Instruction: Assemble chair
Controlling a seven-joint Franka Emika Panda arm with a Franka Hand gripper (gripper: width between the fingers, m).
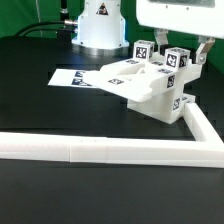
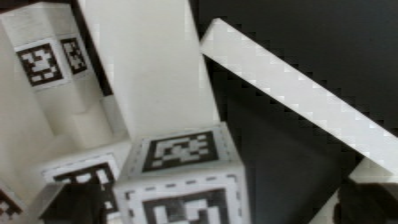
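Exterior view, nearest first: the long white border rail (image 1: 110,150) runs across the front of the black table (image 1: 30,95), turning a corner at the exterior view's right and heading back toward the work. Just behind that corner sits the chair (image 1: 150,88), partly assembled: a blocky white body resting against the rail's far leg, a flat slab sticking out toward the exterior view's left, and tagged posts (image 1: 160,55) standing up from its top. Beyond and to the left lies the marker board (image 1: 75,76), flat on the table, with the chair's slab reaching over its near edge. Farthest back is my own arm base (image 1: 100,25).

My gripper (image 1: 172,42) hangs directly over the tagged posts. My fingers stand wide apart and hold nothing; the dark one at the exterior view's right is clear of the posts.

Wrist view: a tagged cube end (image 2: 178,175) fills the close field, tall white uprights stand beside it, and the rail (image 2: 302,90) crosses on a slant behind. Both dark fingertips can be made out at the bottom corners here.

Judgement: a part has been placed on the chair and let go. The next move calls for a straight lift clear of the posts without knocking them, then a reach for whichever loose part remains; none is visible in these views.
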